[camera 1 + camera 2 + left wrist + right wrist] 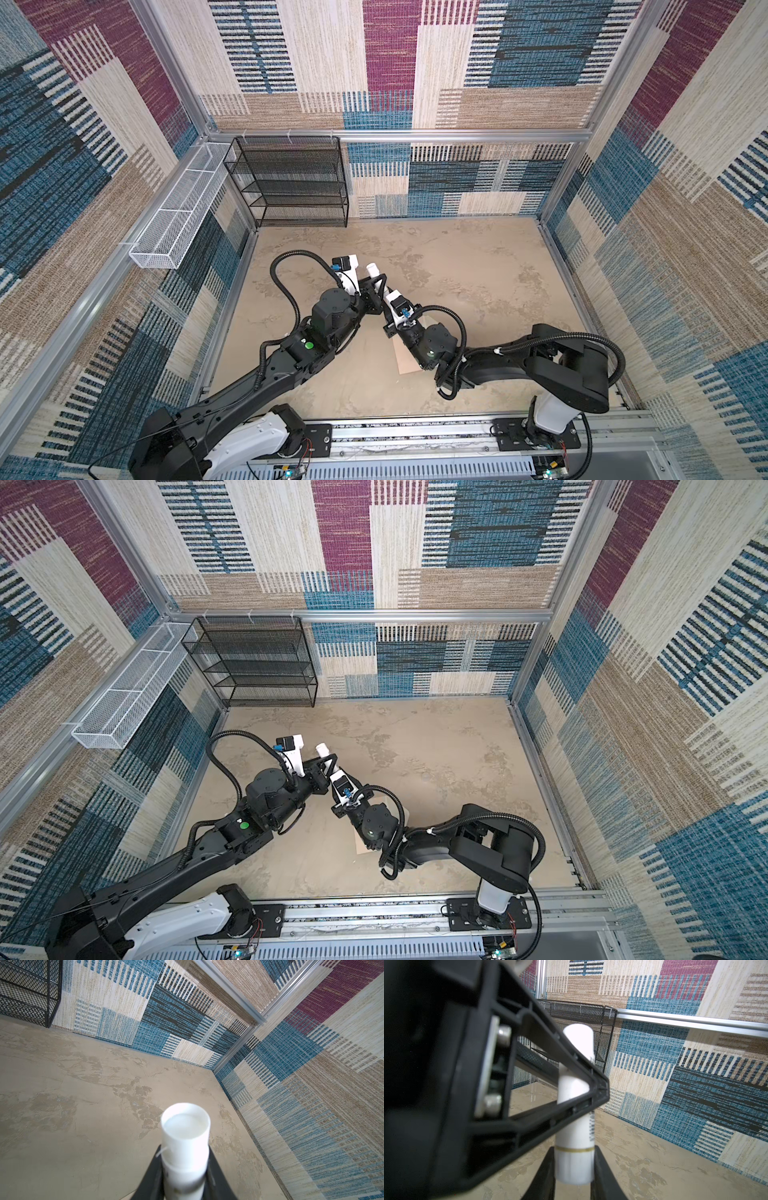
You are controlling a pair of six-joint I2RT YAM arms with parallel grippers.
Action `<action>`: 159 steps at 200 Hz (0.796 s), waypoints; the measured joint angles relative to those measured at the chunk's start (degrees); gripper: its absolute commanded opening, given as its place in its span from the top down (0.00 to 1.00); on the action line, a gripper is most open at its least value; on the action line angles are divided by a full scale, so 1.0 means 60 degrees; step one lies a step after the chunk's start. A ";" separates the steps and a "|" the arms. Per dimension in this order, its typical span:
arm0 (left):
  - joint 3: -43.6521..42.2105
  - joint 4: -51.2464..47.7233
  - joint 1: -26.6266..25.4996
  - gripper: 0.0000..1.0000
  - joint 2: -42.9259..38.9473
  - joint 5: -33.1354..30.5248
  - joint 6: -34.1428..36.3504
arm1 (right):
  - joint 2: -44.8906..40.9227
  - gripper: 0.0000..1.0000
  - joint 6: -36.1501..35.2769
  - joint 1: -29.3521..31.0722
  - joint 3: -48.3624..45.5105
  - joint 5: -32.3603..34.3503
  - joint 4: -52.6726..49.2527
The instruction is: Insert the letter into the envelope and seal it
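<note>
A small white cylindrical tube (185, 1126) is held in the air between both arms, left of the table's middle. My left gripper (185, 1167) is shut on the tube's body, and the tube's flat end faces the left wrist camera. My right gripper (574, 1165) is shut on the opposite end of the tube (578, 1043), just below a thin gold ring. In both top views the tube (372, 269) (322, 750) pokes out past the two wrists. A corner of the peach envelope (409, 359) (360, 841) lies flat under the right arm. The letter is hidden.
A black mesh shelf (291, 183) stands at the back left against the wall. A white mesh basket (178, 216) hangs on the left wall rail. The arms' base rail (415, 432) runs along the front edge. Patterned walls close in three sides.
</note>
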 measured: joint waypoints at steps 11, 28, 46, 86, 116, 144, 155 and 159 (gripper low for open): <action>0.0007 0.0000 0.0000 1.00 0.0033 0.0000 0.0000 | -0.0018 0.73 0.0004 0.0000 0.0000 0.0004 -0.0066; 0.0015 0.0004 0.0000 1.00 0.0091 0.0007 -0.0004 | -0.0117 0.75 0.0022 0.0000 0.0000 0.0004 -0.0302; 0.0087 0.0011 0.0000 1.00 0.0175 0.0117 0.0000 | -0.0350 0.78 0.0182 -0.0007 0.0000 0.0007 -0.0692; 0.0193 0.0193 0.0007 1.00 0.0127 0.0681 0.0171 | -0.1373 0.83 0.0714 -0.0022 0.0000 -0.0248 -0.2109; 0.0193 0.0350 0.0076 1.00 0.0007 0.1344 0.0412 | -0.2237 0.86 0.1257 -0.0036 0.0000 -0.0634 -0.3344; 0.0004 0.0838 0.0259 1.00 -0.0106 0.2342 0.0535 | -0.3071 0.86 0.1785 -0.0080 -0.0004 -0.1239 -0.4415; -0.0117 0.1151 0.0386 1.00 -0.0131 0.2856 0.0565 | -0.3410 0.87 0.2018 -0.0164 -0.0015 -0.1606 -0.4878; -0.0157 0.1246 0.0426 1.00 -0.0142 0.3034 0.0565 | -0.3530 0.87 0.2109 -0.0186 -0.0025 -0.1752 -0.5020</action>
